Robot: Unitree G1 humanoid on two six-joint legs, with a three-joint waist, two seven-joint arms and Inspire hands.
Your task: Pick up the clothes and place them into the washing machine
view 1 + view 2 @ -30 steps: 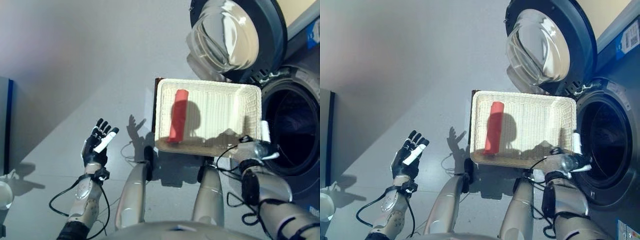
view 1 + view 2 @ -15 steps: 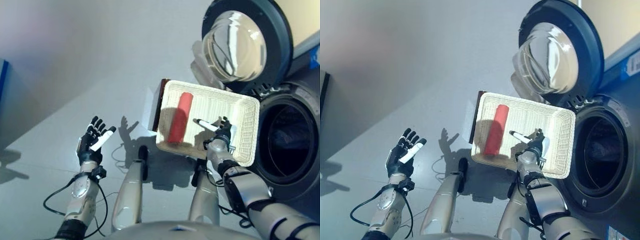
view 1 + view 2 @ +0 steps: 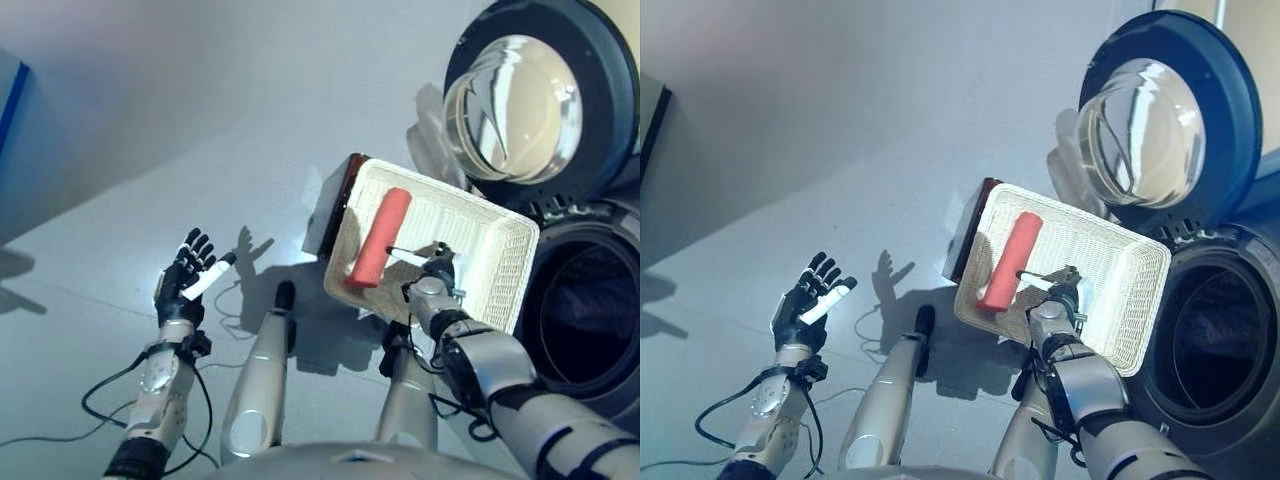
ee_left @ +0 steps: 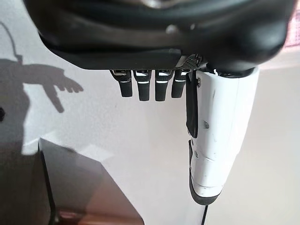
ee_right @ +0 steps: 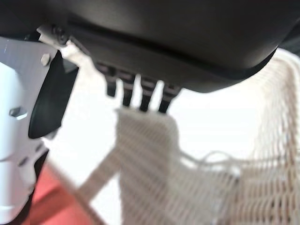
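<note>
Since a second ago, the right hand (image 3: 437,272) has swung from the basket's lower right corner, by the drum opening, to a spot over the white wicker basket (image 3: 500,270), just right of the rolled red cloth (image 3: 378,238); the whole scene has also slid in the frame, so the head camera has turned.

Nearest, at lower left of the eye views, the left hand (image 3: 187,280) hangs over bare grey floor with its fingers spread and straight, holding nothing and well apart from the basket. At centre, the right hand hovers above the basket's floor, fingers extended and its white-covered thumb pointing toward the roll; its own wrist view shows wicker below the fingertips and red at the frame's lower left corner, with nothing clasped. Whether the thumb tip touches the cloth I cannot tell.

The roll lies along the basket's left side, untouched as far as I can see. Farther off, at right, the washing machine drum (image 3: 590,310) gapes dark and faintly shows something like cloth inside, its round glass door (image 3: 515,95) swung wide at upper right.

By my reckoning the task is barely begun: the grasp, the lift and the carry into the drum all remain.
</note>
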